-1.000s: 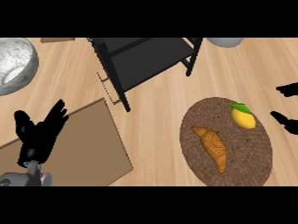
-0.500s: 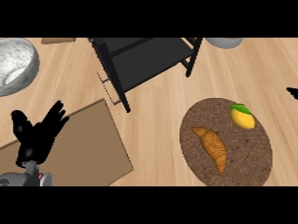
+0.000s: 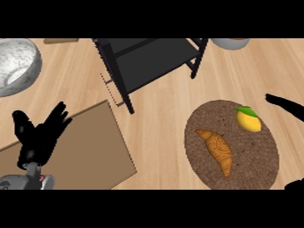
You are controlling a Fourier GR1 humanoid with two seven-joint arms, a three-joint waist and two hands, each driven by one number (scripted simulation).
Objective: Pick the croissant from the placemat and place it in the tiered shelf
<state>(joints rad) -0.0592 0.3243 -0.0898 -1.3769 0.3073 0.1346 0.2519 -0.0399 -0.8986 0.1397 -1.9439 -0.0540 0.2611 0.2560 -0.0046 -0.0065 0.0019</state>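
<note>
The croissant (image 3: 216,151) is lying on the round placemat (image 3: 259,156), just beside a lemon (image 3: 248,120) but apart from it. Your right hand (image 3: 297,111) is showing only at the right edge, fingers straight and together, thumb spread wide, holding nothing. Bring it down over the croissant's middle, keeping clear of the lemon. Your left hand (image 3: 41,136) is resting open at lower left. The shelf (image 3: 151,60) is waiting at the top.
</note>
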